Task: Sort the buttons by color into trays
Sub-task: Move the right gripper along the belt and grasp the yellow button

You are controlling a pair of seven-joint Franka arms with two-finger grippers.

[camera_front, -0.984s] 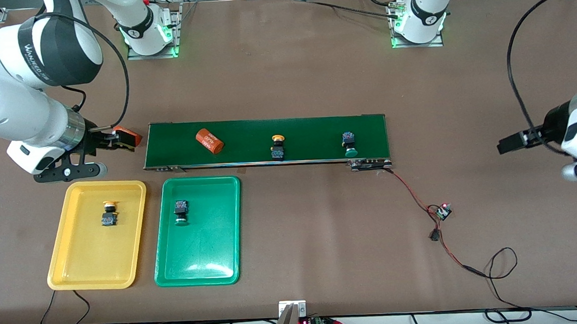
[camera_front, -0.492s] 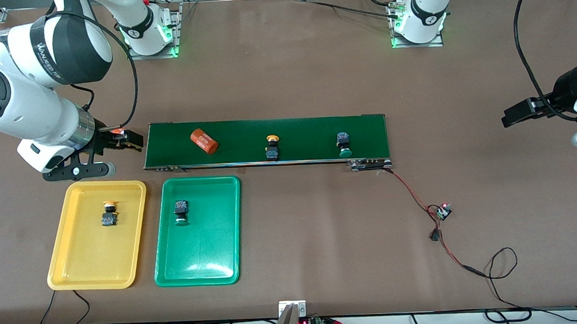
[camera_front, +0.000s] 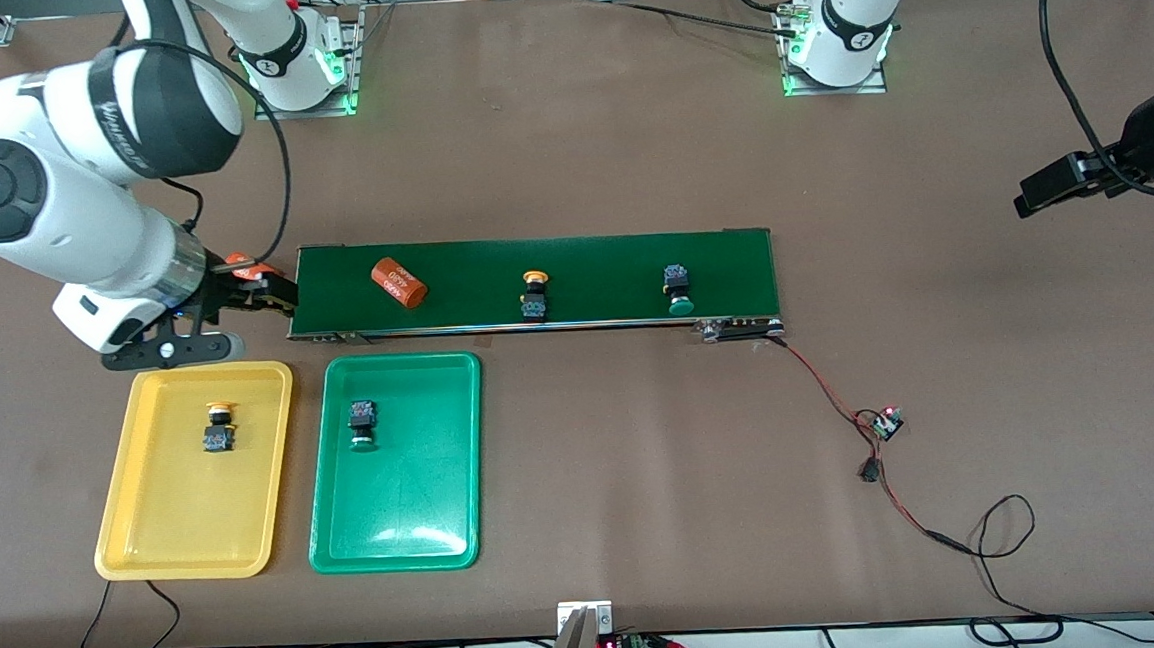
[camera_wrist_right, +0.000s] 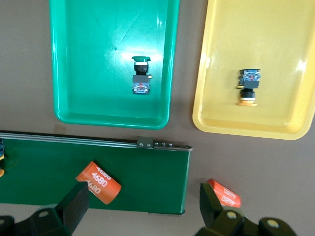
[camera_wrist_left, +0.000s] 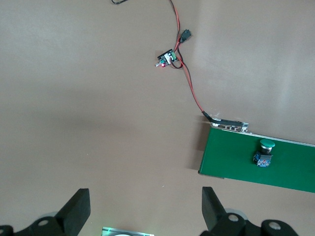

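Note:
Two buttons lie on the dark-green belt: a yellow-capped one and a green-capped one. Another yellow button lies in the yellow tray. Another green button lies in the green tray. My right gripper hangs open over the belt's end nearest the right arm, holding nothing. My left gripper is open and empty over bare table at the left arm's end.
An orange cylinder with white print lies on the belt. A second one lies on the table just off the belt's end, by my right gripper. A red wire and small board trail from the belt's other end.
The cylinder and both buttons on the belt have shifted toward the right arm's end. My right gripper has closed in on the belt's end. My left gripper has drawn back toward the bases.

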